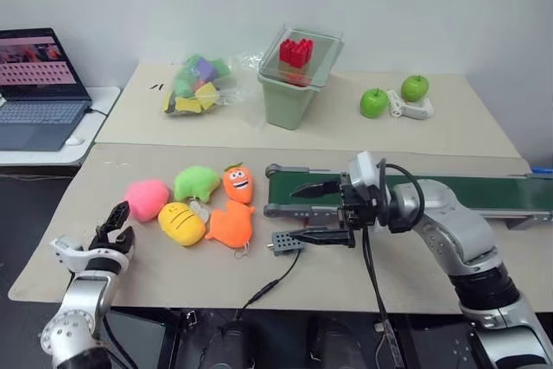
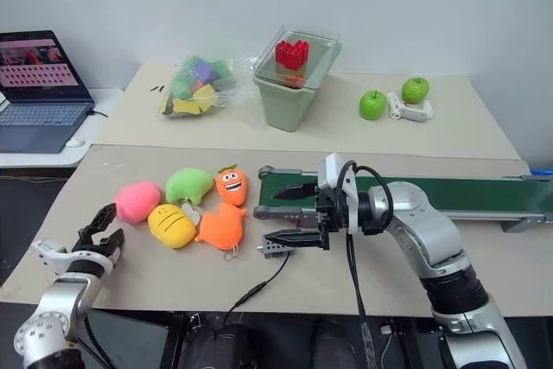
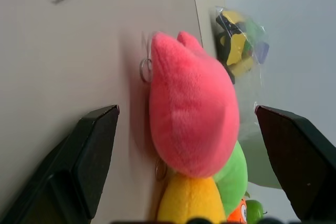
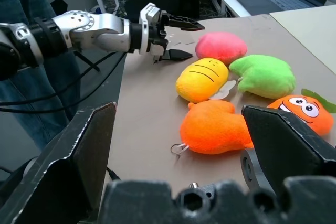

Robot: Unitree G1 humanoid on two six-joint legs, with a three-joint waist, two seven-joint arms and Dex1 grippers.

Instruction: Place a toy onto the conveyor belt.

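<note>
Two sets of fingers spread, empty: left gripper (image 1: 118,222) just beside toy (image 1: 147,199), right gripper (image 1: 321,212) over conveyor belt (image 1: 484,193) end.

Pink toy (image 3: 191,111) on the table between wide-spread pincer (image 3: 205,161) fingers.

Beige table (image 1: 155,278) bears plush toys (image 1: 194,205), conveyor belt (image 1: 484,192).

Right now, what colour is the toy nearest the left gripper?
Bright pink toy; the left wrist view shows it best.
</note>
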